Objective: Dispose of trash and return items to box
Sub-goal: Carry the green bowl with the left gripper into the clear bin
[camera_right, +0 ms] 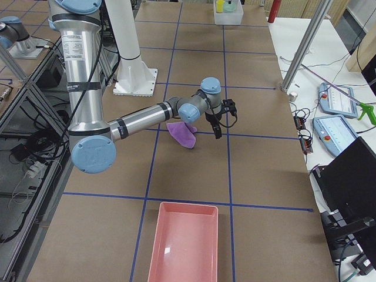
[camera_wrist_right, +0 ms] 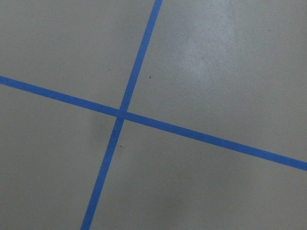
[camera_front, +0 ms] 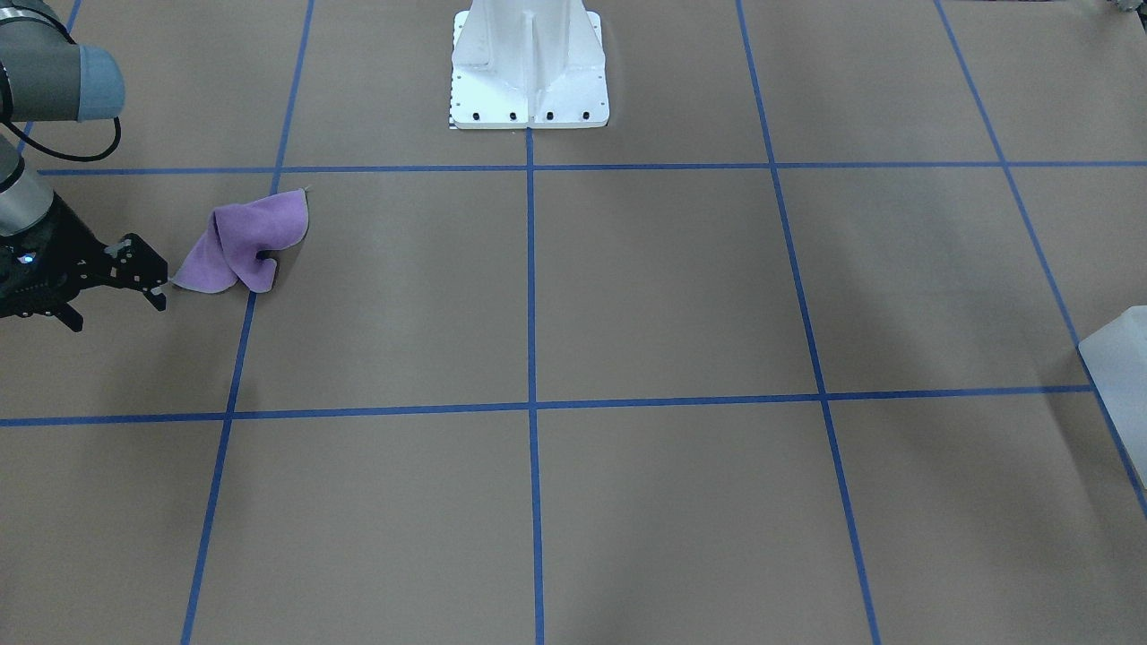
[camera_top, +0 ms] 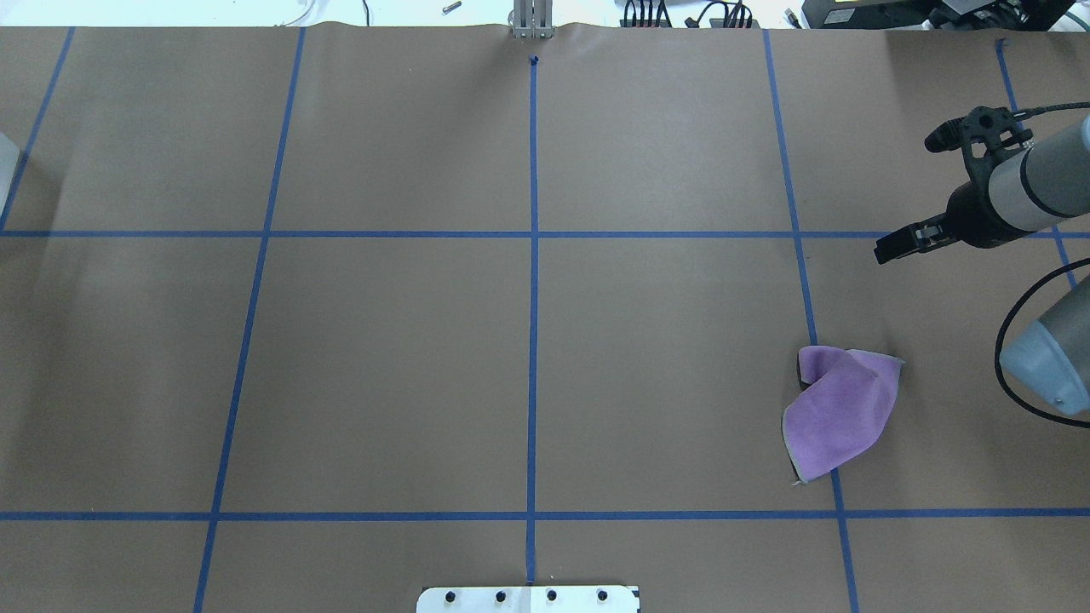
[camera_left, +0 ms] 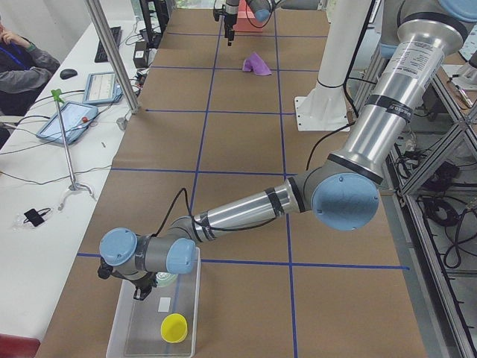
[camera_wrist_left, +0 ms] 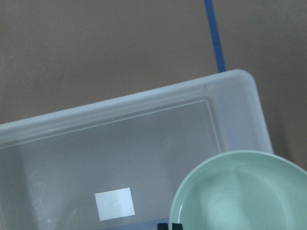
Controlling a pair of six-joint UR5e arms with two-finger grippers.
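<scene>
The box [camera_left: 141,328] is whitish and translucent and sits at the table's left end; it also shows in the left wrist view [camera_wrist_left: 120,143] and at the front-facing view's right edge [camera_front: 1116,376]. My left gripper [camera_wrist_left: 170,226] is over it, its tips close together at the rim of a pale green bowl [camera_wrist_left: 240,191]. A yellow round item [camera_left: 175,327] lies in the box. A crumpled purple cloth [camera_front: 242,255] lies on the table, also in the overhead view [camera_top: 839,409]. My right gripper [camera_front: 116,309] is open and empty just beside the cloth.
A pink tray [camera_right: 183,241] sits at the table's right end. The white robot pedestal [camera_front: 529,72] stands at the middle of the robot's side. Blue tape lines [camera_wrist_right: 120,114] cross the brown table. Operator tablets and cables lie on a side bench [camera_left: 67,119].
</scene>
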